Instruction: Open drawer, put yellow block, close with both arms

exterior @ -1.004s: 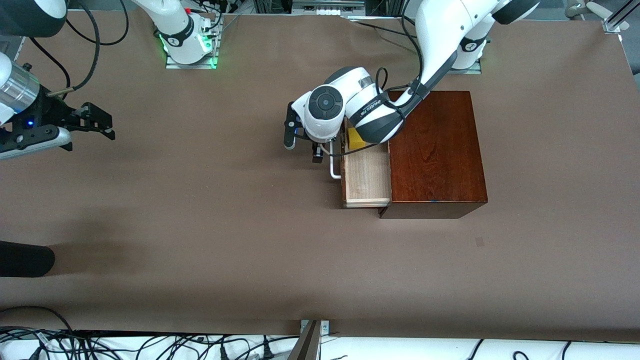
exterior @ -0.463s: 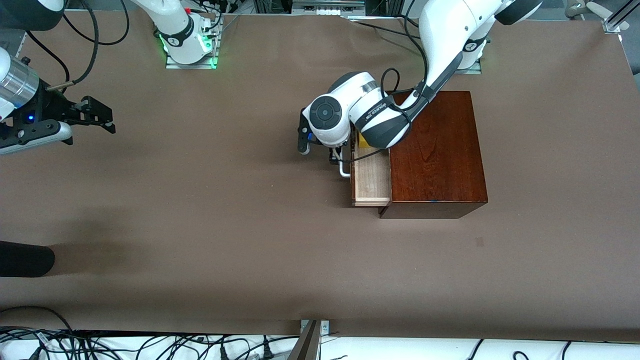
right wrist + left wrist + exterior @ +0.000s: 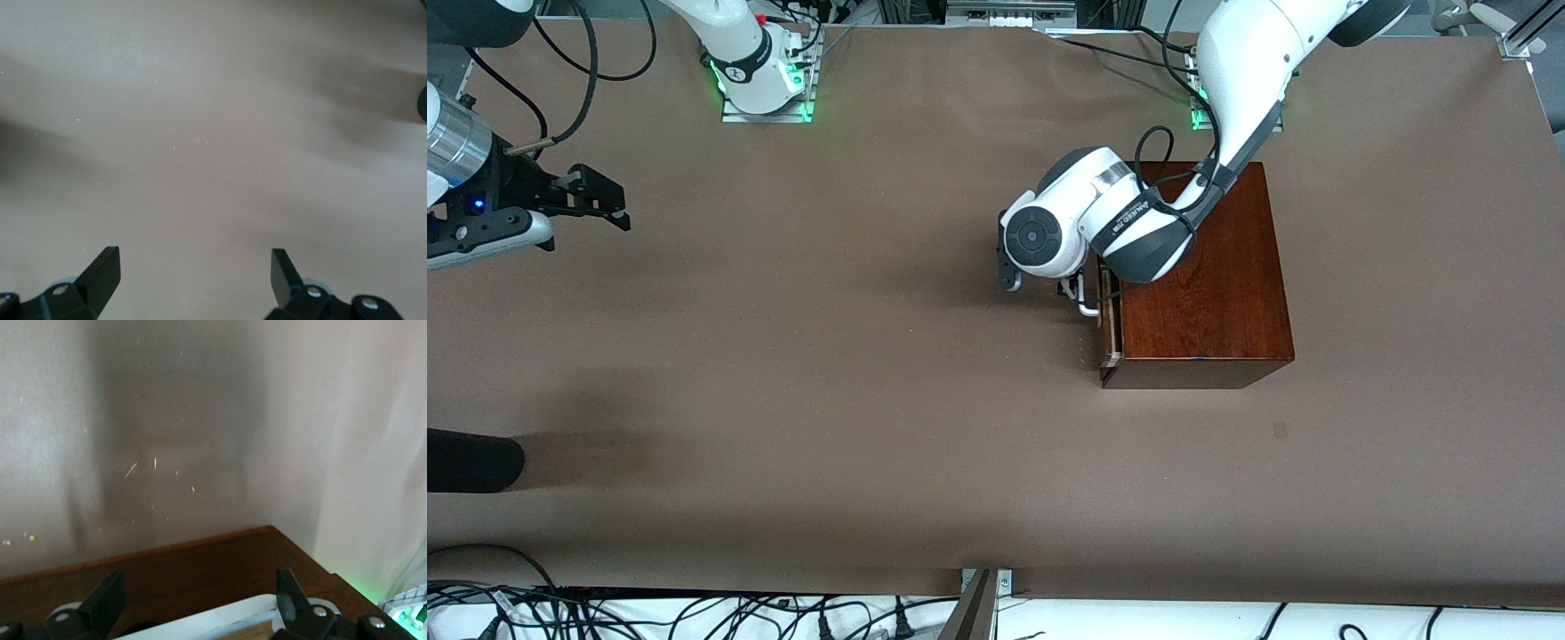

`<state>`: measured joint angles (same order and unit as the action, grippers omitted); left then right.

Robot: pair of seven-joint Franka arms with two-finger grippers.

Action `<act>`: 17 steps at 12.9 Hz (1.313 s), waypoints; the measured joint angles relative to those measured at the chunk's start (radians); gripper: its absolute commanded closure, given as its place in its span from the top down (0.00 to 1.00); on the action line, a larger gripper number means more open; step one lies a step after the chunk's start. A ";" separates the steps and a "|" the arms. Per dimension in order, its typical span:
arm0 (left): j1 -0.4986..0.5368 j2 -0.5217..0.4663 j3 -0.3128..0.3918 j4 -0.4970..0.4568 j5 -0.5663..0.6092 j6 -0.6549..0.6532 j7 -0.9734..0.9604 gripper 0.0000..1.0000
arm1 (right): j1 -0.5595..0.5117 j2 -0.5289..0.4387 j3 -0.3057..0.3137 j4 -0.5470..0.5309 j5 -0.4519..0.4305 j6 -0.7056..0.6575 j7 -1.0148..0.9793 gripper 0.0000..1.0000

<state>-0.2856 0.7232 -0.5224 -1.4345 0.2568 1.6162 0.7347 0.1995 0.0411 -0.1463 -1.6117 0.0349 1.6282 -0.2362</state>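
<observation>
The dark mahogany box stands toward the left arm's end of the table. Its drawer is pushed almost fully in, and only a thin pale-wood strip shows. The white handle sticks out from the drawer front. My left gripper is open at the handle. In the left wrist view the left gripper has its fingers wide apart, with the white handle between them against the dark drawer front. The yellow block is hidden. My right gripper is open and empty, waiting over bare table.
The brown table spreads wide around the box. A dark rounded object lies at the table's edge toward the right arm's end. Cables run along the edge nearest the camera.
My left gripper has pushed the drawer from well open to almost shut. The yellow block has gone out of sight inside. The right gripper has barely moved.
</observation>
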 measured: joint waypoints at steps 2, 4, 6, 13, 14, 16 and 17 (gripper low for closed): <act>0.007 -0.010 0.000 0.000 0.018 -0.007 0.000 1.00 | 0.000 0.000 -0.001 0.000 0.000 -0.041 0.001 1.00; 0.014 -0.022 0.000 0.000 0.021 -0.019 0.001 1.00 | 0.000 0.000 -0.001 0.000 0.000 -0.059 0.001 1.00; 0.015 -0.023 -0.002 0.001 0.021 -0.019 0.002 1.00 | 0.000 0.000 -0.001 0.000 0.000 -0.056 0.002 1.00; 0.060 -0.292 -0.003 0.033 -0.005 -0.049 -0.007 1.00 | 0.001 0.000 -0.001 0.003 0.000 -0.050 0.002 1.00; 0.093 -0.341 -0.001 0.032 -0.008 -0.055 -0.007 1.00 | 0.001 0.000 -0.001 0.003 0.000 -0.050 0.002 1.00; 0.187 -0.403 0.001 0.033 -0.031 -0.058 -0.003 1.00 | 0.002 0.000 -0.001 0.003 0.000 -0.050 0.002 1.00; 0.241 -0.420 0.002 0.040 -0.047 -0.058 0.001 1.00 | 0.002 0.000 -0.001 0.003 0.000 -0.050 0.002 1.00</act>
<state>-0.0444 0.3031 -0.5202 -1.3943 0.2094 1.5585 0.7355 0.2014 0.0414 -0.1469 -1.6089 0.0349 1.5781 -0.2342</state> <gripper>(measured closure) 0.000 0.000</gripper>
